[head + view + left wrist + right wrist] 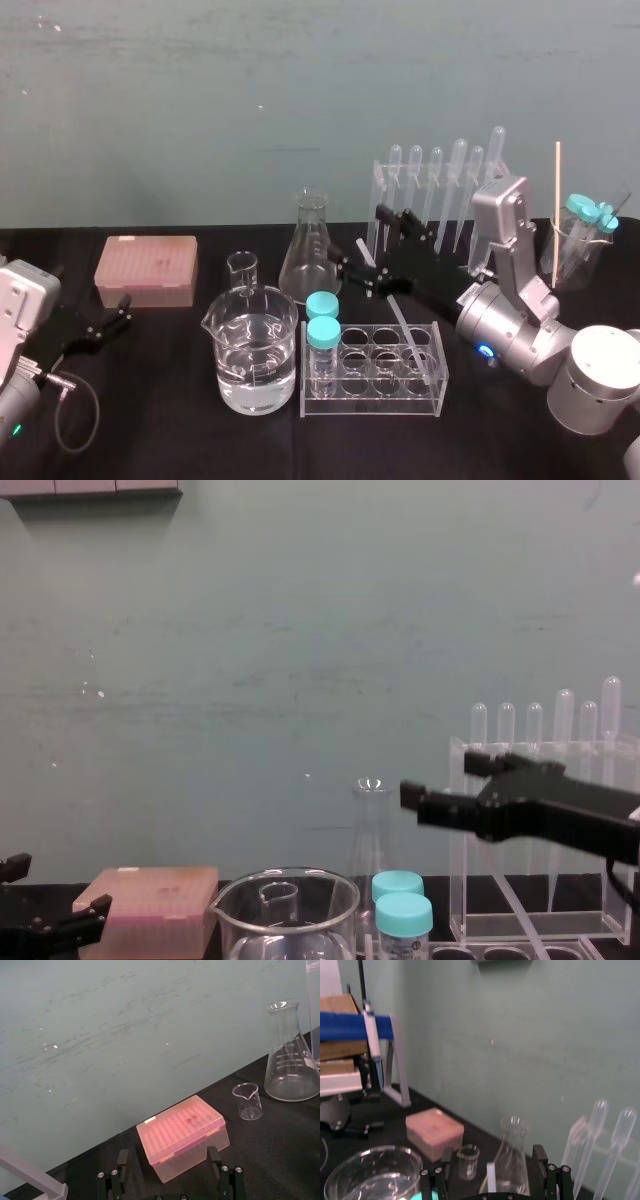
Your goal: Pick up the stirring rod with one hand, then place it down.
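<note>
Right pincer (358, 240) gapes around one stirring rod (402, 320).

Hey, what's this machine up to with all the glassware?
The right end effector is reaching over the clear tube rack, open, with its fingers either side of the stirring rod's upper end. The rod leans in the rack, not gripped. The left end effector rests open near the pink box.
</note>
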